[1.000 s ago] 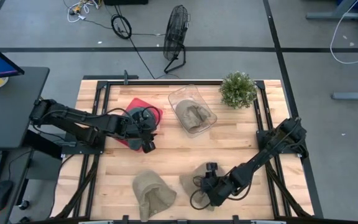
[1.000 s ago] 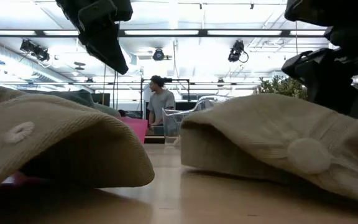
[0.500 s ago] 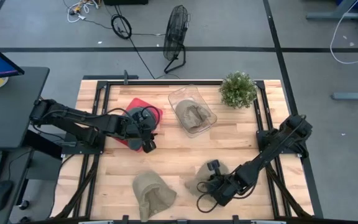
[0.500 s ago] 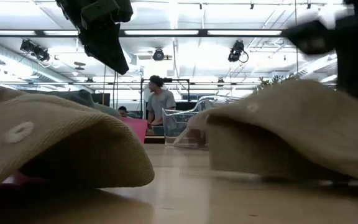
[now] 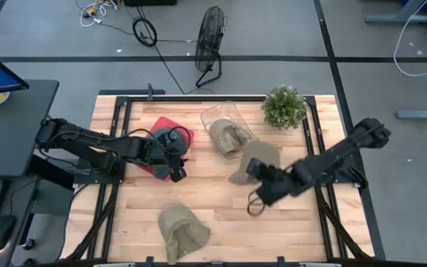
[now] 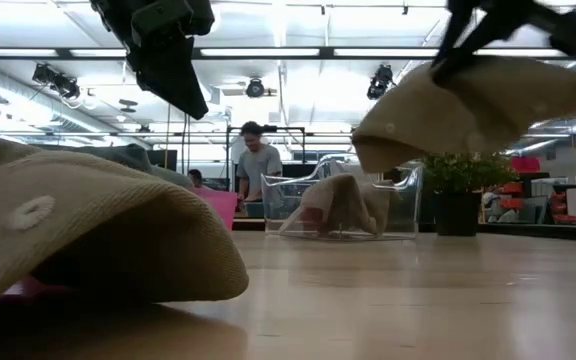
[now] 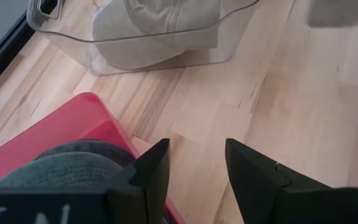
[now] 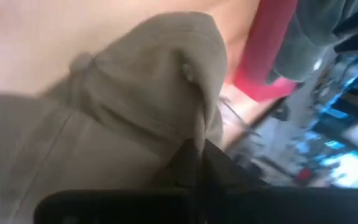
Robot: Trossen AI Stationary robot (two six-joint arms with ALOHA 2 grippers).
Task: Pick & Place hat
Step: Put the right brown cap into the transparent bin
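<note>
My right gripper is shut on a beige hat, which hangs in the air right of the table's middle, close to the clear bin. A beige hat lies in that bin. My left gripper hovers open over the near edge of the red tray, with nothing between its fingers. In that tray lies a grey-green hat. Another beige hat rests on the table by the near edge. My right gripper pinches a raised fold of the hat's cloth between its two fingers, away from the crown button. The fingers slant down onto it. The hat is lifted clear of the table and hangs tilted below the gripper, its cloth slack.
A potted plant stands at the far right corner. The near beige hat fills the low view's left. Bare wood lies between the bin and the near hat. A person stands in the room behind.
My right gripper has risen with the beige hat and gone from the near edge toward the far edge and the clear bin, rolling its wrist. The hat, lying on the table a second ago, now hangs clear of it.
</note>
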